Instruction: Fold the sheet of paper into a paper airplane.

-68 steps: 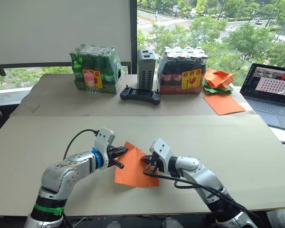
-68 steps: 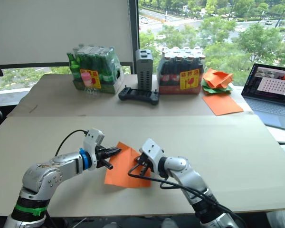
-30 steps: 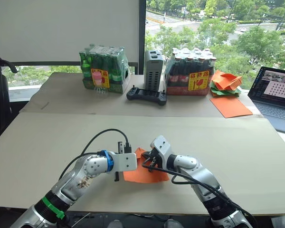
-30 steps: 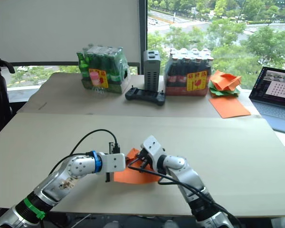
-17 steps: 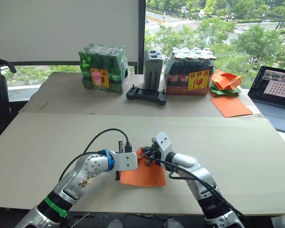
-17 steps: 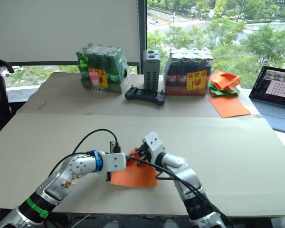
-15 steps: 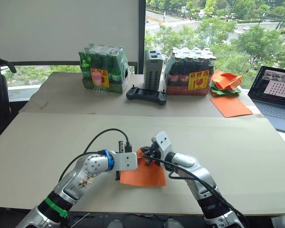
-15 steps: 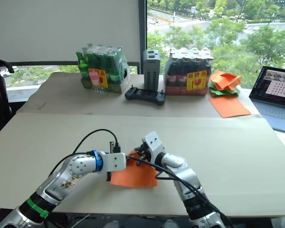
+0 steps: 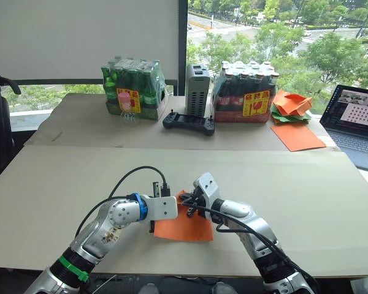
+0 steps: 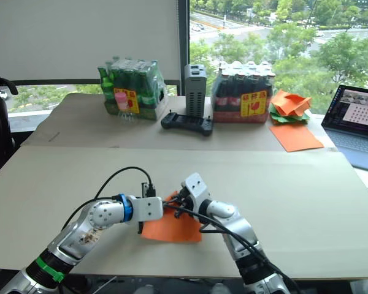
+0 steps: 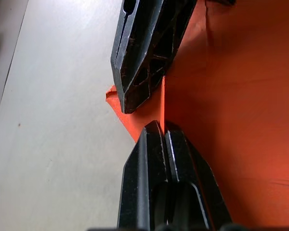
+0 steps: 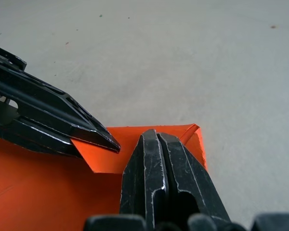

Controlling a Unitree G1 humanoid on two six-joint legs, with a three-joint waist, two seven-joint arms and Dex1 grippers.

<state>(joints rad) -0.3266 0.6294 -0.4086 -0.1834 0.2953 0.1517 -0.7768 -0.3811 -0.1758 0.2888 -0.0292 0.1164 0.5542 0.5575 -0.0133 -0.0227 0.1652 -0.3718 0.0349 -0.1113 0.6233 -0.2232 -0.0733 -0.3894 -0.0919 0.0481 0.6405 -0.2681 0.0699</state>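
Left eye view: controller (image 9: 189, 123) between bottle packs (image 9: 132, 89)

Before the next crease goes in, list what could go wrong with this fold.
Both grippers, left and right, are closed, the left pinching the flap's raised edge and the right pressing tips-down, at the same far corner of the sheet of paper, very close together. They could bump each other or tear the thin corner.

The rest of the sheet lies unpinned on the table, so pressing or dragging at one corner might swing it and skew the crease.
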